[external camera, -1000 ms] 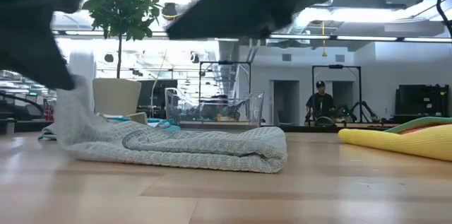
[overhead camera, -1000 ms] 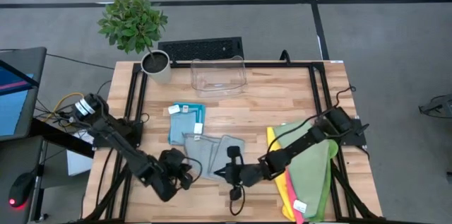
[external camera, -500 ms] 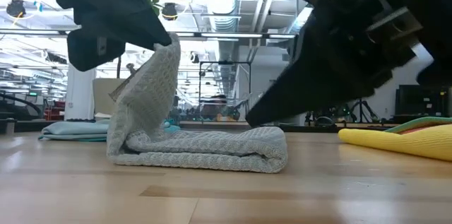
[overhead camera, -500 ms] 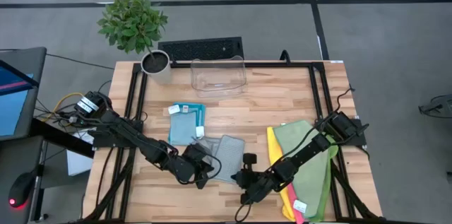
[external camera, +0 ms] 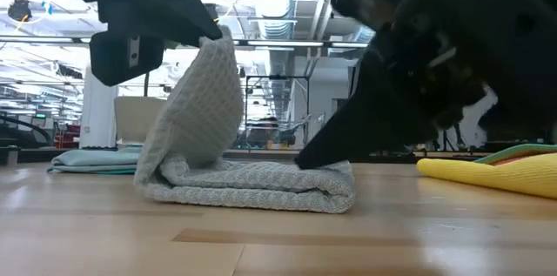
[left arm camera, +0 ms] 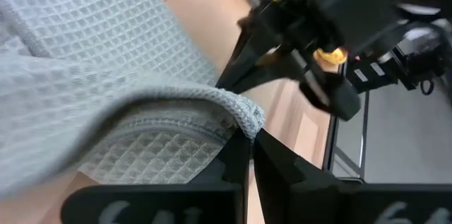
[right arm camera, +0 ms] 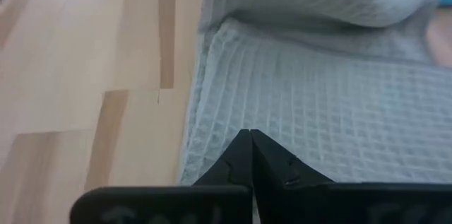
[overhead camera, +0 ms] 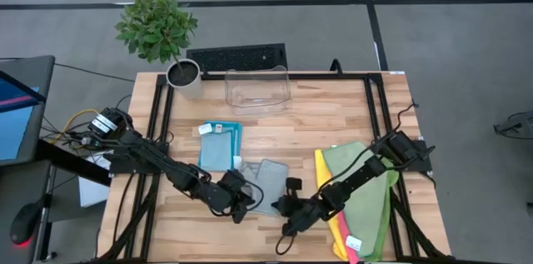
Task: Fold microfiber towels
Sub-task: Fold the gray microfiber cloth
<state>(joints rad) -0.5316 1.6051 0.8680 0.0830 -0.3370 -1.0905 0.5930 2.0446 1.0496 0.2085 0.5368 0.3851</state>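
Grey waffle-weave towel (overhead camera: 265, 182) lies mid-table, near the front edge, between both arms. The left gripper (overhead camera: 236, 200), fingers pressed together, pinches one hemmed edge and holds it raised over the flat layer. The right gripper (overhead camera: 290, 208), fingers pressed together, rests on the opposite edge, apparently pinning it to the table (overhead camera: 333, 114). To complete the fold cleanly, carry the raised edge across until hems align, keep the pinned side anchored, then lower before releasing. A folded blue towel (overhead camera: 219, 145) lies just behind; coloured towels (overhead camera: 366, 189) wait beside the right arm.
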